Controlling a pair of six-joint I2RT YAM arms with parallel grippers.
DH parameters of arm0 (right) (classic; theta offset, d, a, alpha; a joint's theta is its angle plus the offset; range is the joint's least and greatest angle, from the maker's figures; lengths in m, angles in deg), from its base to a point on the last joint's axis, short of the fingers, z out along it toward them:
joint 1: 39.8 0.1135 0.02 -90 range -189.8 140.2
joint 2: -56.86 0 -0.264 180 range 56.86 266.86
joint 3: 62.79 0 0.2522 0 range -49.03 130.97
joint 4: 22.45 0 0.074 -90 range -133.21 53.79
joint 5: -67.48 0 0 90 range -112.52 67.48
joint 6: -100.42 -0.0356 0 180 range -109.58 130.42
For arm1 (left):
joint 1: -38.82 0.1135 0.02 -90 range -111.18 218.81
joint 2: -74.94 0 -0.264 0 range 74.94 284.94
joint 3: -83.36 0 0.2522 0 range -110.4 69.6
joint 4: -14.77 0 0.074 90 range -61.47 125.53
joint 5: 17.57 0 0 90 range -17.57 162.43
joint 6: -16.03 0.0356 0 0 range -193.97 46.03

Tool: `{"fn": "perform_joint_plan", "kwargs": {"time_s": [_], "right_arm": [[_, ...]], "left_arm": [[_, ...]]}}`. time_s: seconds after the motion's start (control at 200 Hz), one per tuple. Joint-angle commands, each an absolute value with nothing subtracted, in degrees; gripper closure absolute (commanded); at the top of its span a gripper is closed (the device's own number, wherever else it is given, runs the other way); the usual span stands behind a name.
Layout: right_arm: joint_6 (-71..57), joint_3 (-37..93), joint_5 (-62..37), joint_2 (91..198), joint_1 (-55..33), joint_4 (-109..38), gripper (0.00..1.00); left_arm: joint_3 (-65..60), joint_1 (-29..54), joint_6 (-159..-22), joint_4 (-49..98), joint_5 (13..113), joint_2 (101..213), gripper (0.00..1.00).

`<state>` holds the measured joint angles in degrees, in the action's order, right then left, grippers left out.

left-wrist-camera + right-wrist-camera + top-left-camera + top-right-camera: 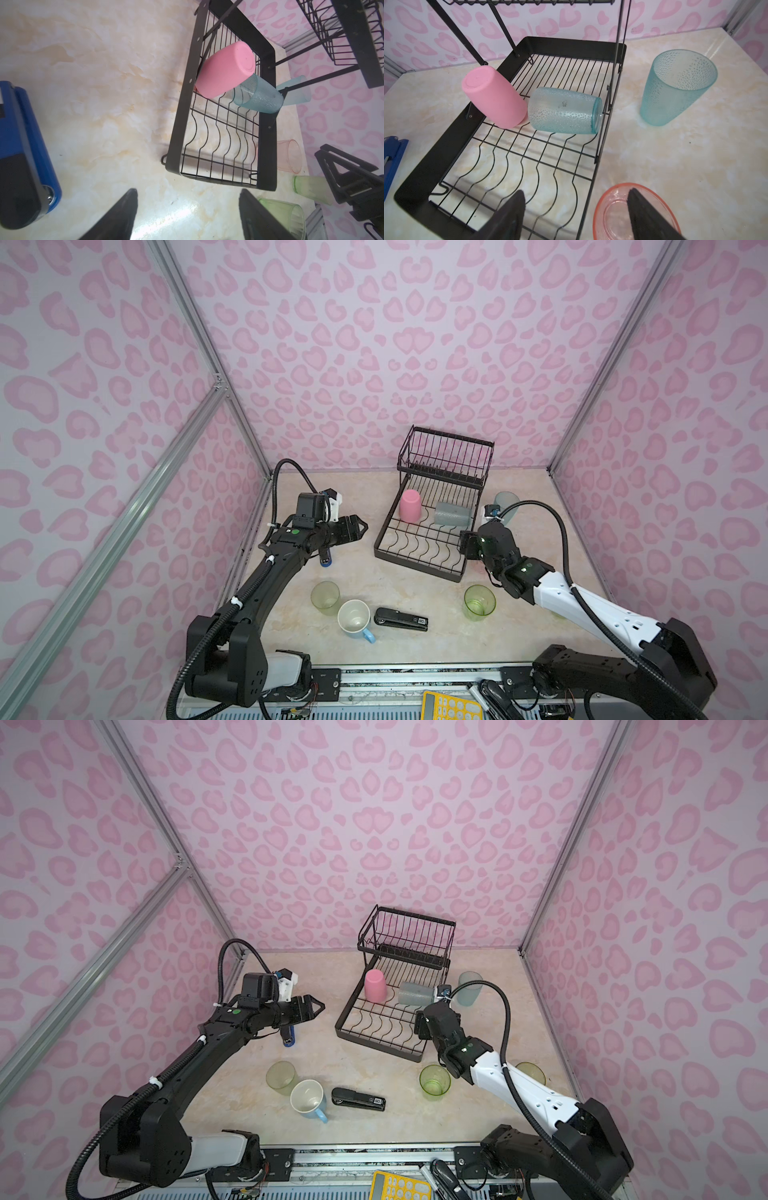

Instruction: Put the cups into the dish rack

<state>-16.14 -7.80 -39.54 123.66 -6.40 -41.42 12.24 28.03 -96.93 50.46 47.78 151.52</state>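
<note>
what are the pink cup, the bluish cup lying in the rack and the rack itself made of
pink cup: likely plastic; opaque, matte, hardly any sheen.
blue-grey cup: probably plastic; translucent wall with a dimpled, frosted texture.
dish rack: looks like metal; thin bent wires and a flat band, in a matte black coating.

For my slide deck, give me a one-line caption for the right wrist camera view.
Open right gripper above a pinkish cup; dish rack holds a pink cup and a frosted cup.

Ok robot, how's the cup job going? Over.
Left tool, right tool open, empty. Pink cup, blue cup in rack; mug on table. Black stapler beside mug.
</note>
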Motion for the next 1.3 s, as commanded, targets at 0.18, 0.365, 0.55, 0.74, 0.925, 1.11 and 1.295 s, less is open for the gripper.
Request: {"fn": "perform_joint_plan", "kwargs": {"time_s": [0.18, 0.365, 0.55, 0.74, 0.925, 1.11, 1.295], "right_arm": [[-19.20, -14.38, -31.44, 113.55, -16.00, -46.77, 0.24], [-19.17, -13.77, -28.11, 113.20, -20.11, -48.25, 0.26], [-18.13, -9.71, -26.79, 114.05, -21.30, -51.67, 0.26], [-17.75, -3.80, -24.99, 116.61, -22.69, -55.90, 0.27], [-17.65, -3.96, -21.98, 117.34, -23.42, -55.84, 0.27], [-19.45, -7.30, -19.42, 116.61, -23.75, -53.09, 0.28], [-18.91, -9.66, -16.99, 117.06, -24.61, -51.10, 0.28]], "left_arm": [[13.49, 27.96, -97.35, 42.56, 42.30, 152.39, 0.24], [13.88, 26.71, -96.93, 41.29, 41.65, 151.94, 0.25], [15.36, 24.48, -95.85, 38.91, 41.56, 151.44, 0.25], [16.97, 16.96, -96.33, 36.88, 46.28, 148.94, 0.26], [13.99, 8.14, -97.57, 39.94, 55.23, 148.97, 0.26], [9.05, 1.10, -100.32, 34.90, 60.63, 155.71, 0.26], [7.65, -1.79, -99.32, 23.94, 61.76, 164.32, 0.26]]}}
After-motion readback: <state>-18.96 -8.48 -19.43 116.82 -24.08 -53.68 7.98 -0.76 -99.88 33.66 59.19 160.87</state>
